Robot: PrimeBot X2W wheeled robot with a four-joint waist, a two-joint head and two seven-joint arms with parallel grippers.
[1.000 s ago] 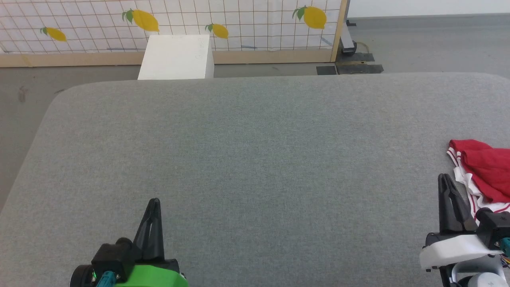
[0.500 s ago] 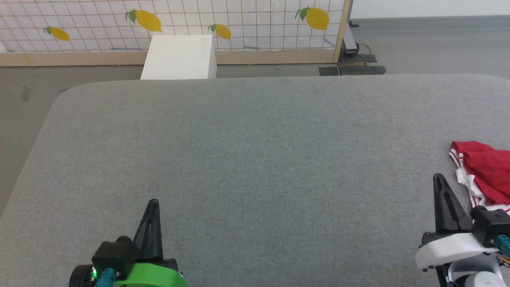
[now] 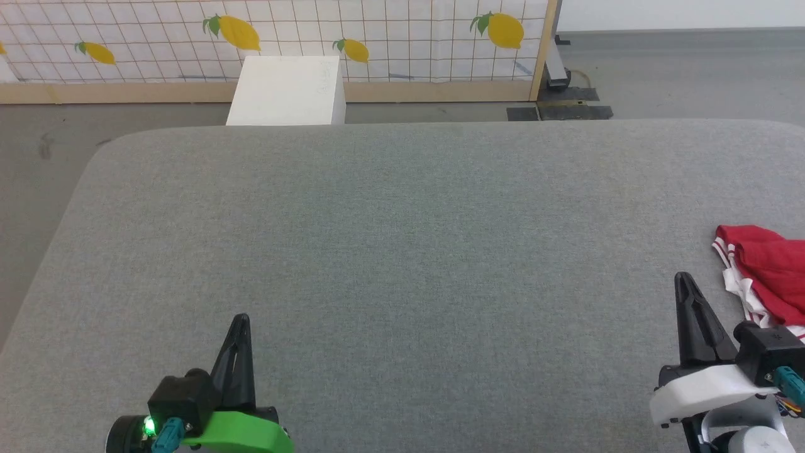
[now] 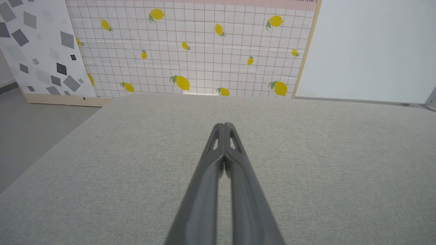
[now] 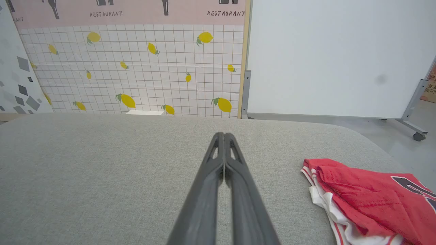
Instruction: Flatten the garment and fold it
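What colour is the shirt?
The garment is red with white striped trim; right wrist view shows it best.

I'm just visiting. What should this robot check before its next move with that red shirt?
1. Red jersey T-shirt with white sleeves lying flat: not ok, bunched up.
2. Right tool open for grasping: not ok, shut, apart from shirt.
3. Left tool empty: ok, shut on nothing.
4. Room on grey fabric tabletop to spread: ok.
5. Shirt's far edge on the table: cannot tell, cut off by the frame.

Crumpled garment (image 3: 772, 278) beside right tool (image 3: 681, 278)
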